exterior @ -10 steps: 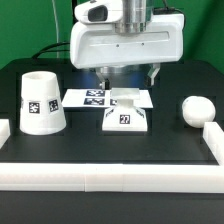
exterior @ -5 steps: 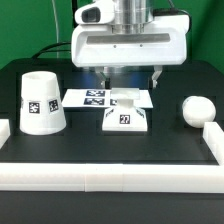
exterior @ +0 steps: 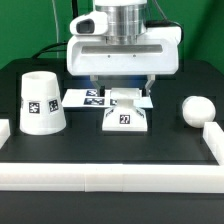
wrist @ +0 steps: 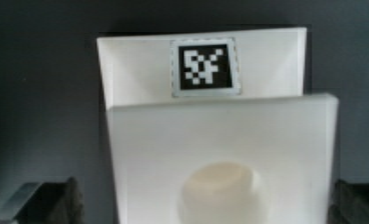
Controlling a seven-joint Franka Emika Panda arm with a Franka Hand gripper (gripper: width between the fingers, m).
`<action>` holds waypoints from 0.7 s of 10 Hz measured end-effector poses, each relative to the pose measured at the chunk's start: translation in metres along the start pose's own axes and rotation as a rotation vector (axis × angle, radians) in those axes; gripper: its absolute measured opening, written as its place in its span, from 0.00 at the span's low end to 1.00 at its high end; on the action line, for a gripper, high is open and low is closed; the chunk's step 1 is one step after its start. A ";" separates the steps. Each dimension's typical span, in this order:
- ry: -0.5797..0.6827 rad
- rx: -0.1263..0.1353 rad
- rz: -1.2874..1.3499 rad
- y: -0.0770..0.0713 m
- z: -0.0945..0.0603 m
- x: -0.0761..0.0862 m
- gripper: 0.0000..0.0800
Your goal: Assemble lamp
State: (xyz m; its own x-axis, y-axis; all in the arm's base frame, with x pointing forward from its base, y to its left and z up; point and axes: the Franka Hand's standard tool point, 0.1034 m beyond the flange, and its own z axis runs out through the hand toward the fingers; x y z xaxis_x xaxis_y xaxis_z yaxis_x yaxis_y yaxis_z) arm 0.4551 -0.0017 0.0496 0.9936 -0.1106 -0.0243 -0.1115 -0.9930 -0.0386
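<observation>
The low square lamp base sits mid-table with a marker on its front face; in the wrist view it fills the frame, its round socket between the fingers. My gripper hangs directly over the base, open, with one finger on each side of it and both fingertips clear of its edges. The tapered shade stands at the exterior view's left. The round-headed bulb lies at the exterior view's right, next to the rail.
The marker board lies flat behind the base. Long white border rails run along the front and the exterior view's right side of the black table.
My gripper has shifted slightly toward the exterior view's left and come lower over the base. The base, shade and bulb have not moved.
</observation>
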 end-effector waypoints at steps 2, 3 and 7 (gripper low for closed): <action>-0.005 -0.001 -0.003 0.000 0.006 -0.002 0.87; -0.011 -0.001 -0.008 -0.002 0.008 -0.004 0.87; -0.010 -0.001 -0.012 -0.003 0.008 -0.003 0.67</action>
State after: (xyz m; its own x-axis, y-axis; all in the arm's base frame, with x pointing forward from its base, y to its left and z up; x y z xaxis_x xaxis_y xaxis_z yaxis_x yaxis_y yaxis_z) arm 0.4519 0.0014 0.0417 0.9946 -0.0980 -0.0340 -0.0992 -0.9943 -0.0379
